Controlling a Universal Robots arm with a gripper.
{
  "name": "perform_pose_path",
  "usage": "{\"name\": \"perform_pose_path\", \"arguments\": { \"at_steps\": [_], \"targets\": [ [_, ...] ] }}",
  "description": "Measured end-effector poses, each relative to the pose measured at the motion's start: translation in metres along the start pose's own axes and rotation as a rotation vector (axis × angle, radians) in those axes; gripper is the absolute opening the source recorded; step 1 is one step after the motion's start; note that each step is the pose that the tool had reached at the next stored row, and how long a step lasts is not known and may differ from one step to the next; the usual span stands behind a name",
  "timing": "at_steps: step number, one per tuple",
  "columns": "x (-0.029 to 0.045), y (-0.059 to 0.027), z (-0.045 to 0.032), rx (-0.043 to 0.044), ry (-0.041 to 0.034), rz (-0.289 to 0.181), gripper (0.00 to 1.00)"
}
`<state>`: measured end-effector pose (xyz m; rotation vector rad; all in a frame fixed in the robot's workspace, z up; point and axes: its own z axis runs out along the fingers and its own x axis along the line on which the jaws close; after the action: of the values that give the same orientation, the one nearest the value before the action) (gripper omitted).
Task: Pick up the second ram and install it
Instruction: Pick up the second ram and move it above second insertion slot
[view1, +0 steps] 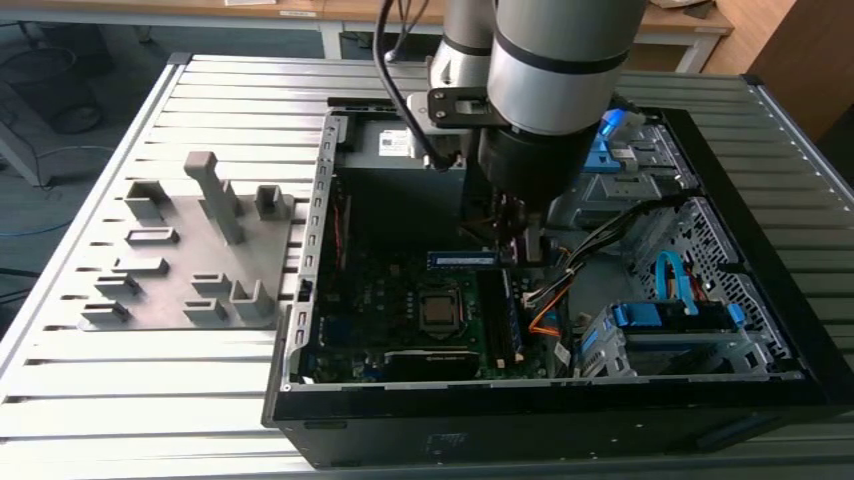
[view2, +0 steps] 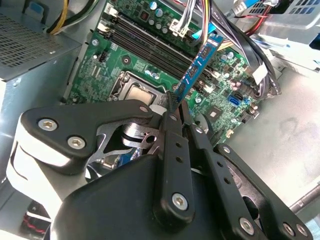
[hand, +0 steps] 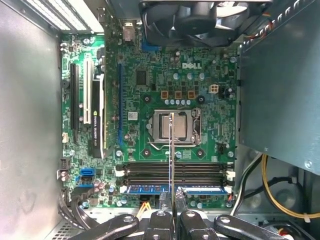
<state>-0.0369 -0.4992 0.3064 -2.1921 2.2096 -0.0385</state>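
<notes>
In the exterior view, the arm (view1: 554, 60) reaches down into an open case (view1: 747, 390) that lies flat on a table (view1: 134, 420). The claw (view1: 514, 240) is low inside the case, over the green board (view1: 360, 310). The ram (view1: 463, 259) shows as a thin blue strip that sticks out of the claw toward the exterior view's left. A grey rack (view1: 187, 250) sits on the table beside the case, on the exterior view's left.

In the second wrist view, the claw (view2: 175, 102) is pinched tight on one end of the ram (view2: 202, 60). The black fingers (view2: 172, 150) press on its two flat sides. The rest of the ram pokes out from the tips, over the board (view2: 130, 65) and across the long black slots (view2: 145, 45) (not lined up with them). Its far end is near a bunch of wires (view2: 235, 35).

In the first wrist view, the ram (hand: 172, 150) is seen from its thin edge, so it looks like one pale line. It runs from the claw (hand: 173, 212) out over the slots (hand: 150, 172) to the square chip holder (hand: 172, 125). Another blue stick (hand: 200, 190) already sits in the slot nearest the claw. The three slots next to it have nothing in them. A fan (hand: 195, 20) is at the far end of the board, and a grey box (hand: 280, 90) is off to one side.
</notes>
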Motion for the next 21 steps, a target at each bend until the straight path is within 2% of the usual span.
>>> {"name": "perform_pose_path", "arguments": {
  "at_steps": [21],
  "targets": [
    [0.005,0.0006,0.0172,0.0,0.0001,0.0,0.14]
  ]
}}
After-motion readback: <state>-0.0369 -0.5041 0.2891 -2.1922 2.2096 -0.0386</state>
